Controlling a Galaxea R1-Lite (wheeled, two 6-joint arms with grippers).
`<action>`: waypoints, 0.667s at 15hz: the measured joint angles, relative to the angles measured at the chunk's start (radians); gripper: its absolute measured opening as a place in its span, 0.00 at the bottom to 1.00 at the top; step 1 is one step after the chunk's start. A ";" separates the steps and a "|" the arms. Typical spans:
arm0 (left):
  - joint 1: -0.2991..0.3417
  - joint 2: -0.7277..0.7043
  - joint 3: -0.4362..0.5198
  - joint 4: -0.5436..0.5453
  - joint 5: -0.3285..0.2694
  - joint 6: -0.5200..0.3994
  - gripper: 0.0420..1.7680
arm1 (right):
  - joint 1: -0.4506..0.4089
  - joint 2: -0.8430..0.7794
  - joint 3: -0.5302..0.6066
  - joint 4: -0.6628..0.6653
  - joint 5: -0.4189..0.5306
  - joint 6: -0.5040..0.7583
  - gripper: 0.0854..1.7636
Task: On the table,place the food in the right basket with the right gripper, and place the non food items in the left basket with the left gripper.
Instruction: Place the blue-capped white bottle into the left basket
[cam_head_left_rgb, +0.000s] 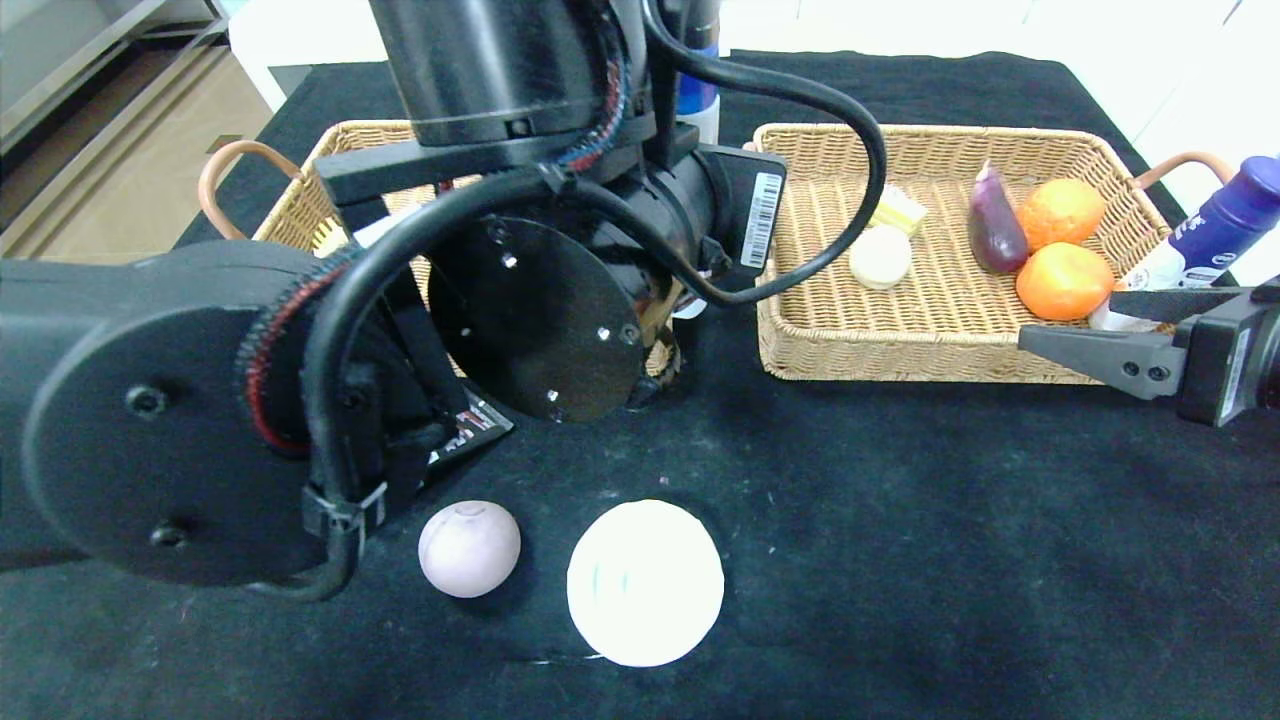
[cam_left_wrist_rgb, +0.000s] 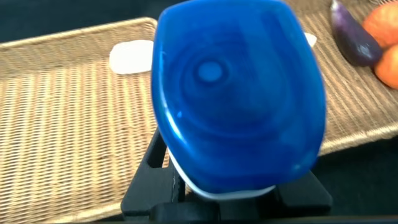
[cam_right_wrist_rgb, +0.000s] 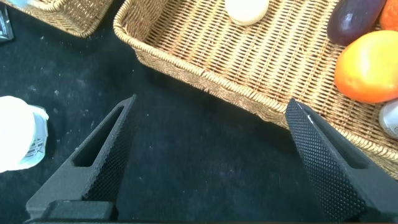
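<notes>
By the gap between the two baskets, the left gripper (cam_left_wrist_rgb: 224, 193) hangs with its two black fingers clamped on the white bottle with the blue cap (cam_left_wrist_rgb: 239, 93), which fills most of the left wrist view, cap toward the lens. My reading is that the step in hand is the drop into the left basket. To do it well, the arm should lower until the bottle is close above the weave, well inside the rim, and part the fingers only then, so the bottle does not tip over the edge (a smooth, rounded cap like that will roll if let go from high up). The cap is glossy mid-blue with a raised ring at its centre; a thin band of white body shows beneath it.

At the table's right edge, in front of the right basket (cam_head_left_rgb: 940, 365), the right gripper (cam_right_wrist_rgb: 211, 162) waits with its fingers spread wide and nothing between them. That basket already holds the yellow cake slice (cam_head_left_rgb: 898, 210) and the cream bun (cam_head_left_rgb: 880, 257). On the black table (cam_head_left_rgb: 900, 550) the mauve bun (cam_head_left_rgb: 469, 548) and the round white dish (cam_head_left_rgb: 645, 583) lie just beside each other, and the black tube (cam_head_left_rgb: 470, 432) peeks out from under the left arm.
</notes>
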 joint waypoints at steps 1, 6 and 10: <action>0.011 -0.010 0.000 0.001 -0.004 0.004 0.35 | 0.000 0.000 0.000 0.000 0.000 0.000 0.97; 0.116 -0.054 0.016 0.005 -0.060 0.010 0.35 | 0.000 0.000 0.000 0.000 0.001 0.000 0.97; 0.221 -0.101 0.017 0.066 -0.151 0.009 0.35 | 0.000 0.000 0.003 -0.001 0.000 0.000 0.97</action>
